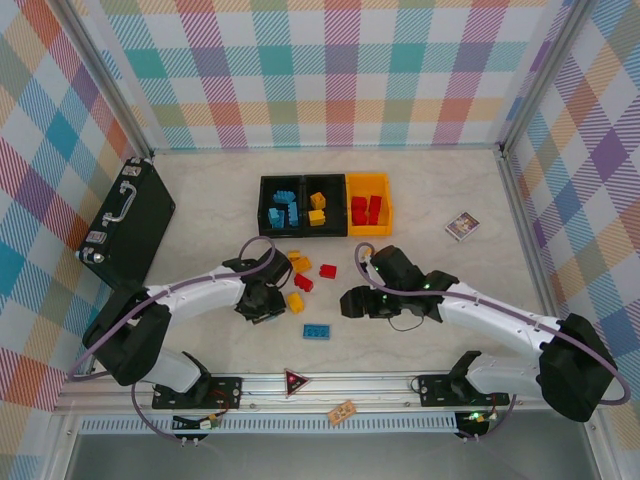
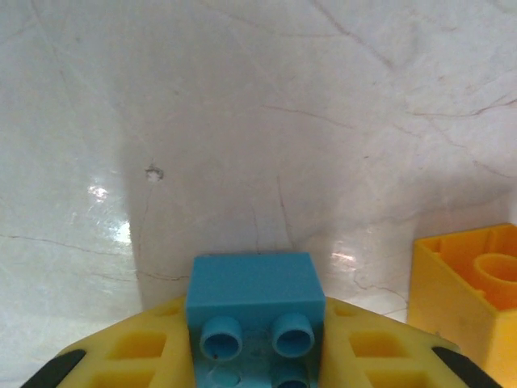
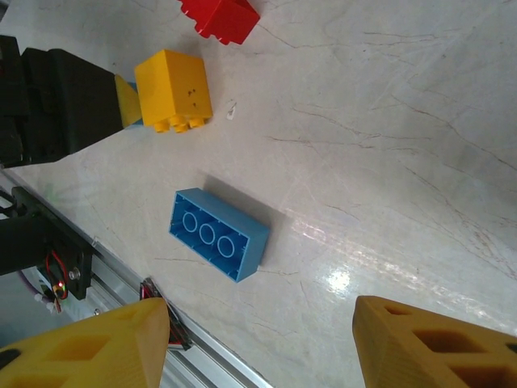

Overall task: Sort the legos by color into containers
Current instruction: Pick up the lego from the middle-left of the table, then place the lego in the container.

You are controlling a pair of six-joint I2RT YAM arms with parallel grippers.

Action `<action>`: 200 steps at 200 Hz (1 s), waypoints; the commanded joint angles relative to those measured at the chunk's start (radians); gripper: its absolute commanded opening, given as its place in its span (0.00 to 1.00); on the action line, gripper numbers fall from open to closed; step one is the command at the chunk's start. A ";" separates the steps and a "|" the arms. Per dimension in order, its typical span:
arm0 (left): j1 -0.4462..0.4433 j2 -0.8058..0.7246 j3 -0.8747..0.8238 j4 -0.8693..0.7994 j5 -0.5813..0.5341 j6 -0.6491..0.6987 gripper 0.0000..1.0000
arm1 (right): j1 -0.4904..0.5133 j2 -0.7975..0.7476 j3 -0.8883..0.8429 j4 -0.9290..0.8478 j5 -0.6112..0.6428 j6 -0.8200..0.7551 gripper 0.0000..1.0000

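A row of three bins stands mid-table. Blue bricks are gathered in its left black bin, yellow-orange bricks in the middle black bin and red bricks in the yellow bin at the right.

On the arms' side of the bins, the left gripper is clamped on a small blue brick, which is held just over the table with its studs facing the wrist camera. A yellow brick lies just beside it, on the side toward the right arm.

The right gripper is held with its fingers apart and nothing between them, nearer the arms than the yellow bin. A long blue brick lies upside down between the two grippers (further from the bins than any other loose brick). A red brick is found between the yellow brick and the bins.
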 commanded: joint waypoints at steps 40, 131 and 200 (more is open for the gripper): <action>0.035 -0.013 0.231 -0.111 -0.066 0.140 0.27 | 0.019 -0.014 0.045 0.032 0.015 0.015 0.61; 0.203 0.263 0.685 -0.196 -0.098 0.385 0.27 | 0.019 -0.067 0.043 0.050 0.120 0.100 0.61; 0.269 0.553 1.000 -0.227 -0.122 0.443 0.28 | 0.024 -0.105 0.017 0.044 0.138 0.131 0.61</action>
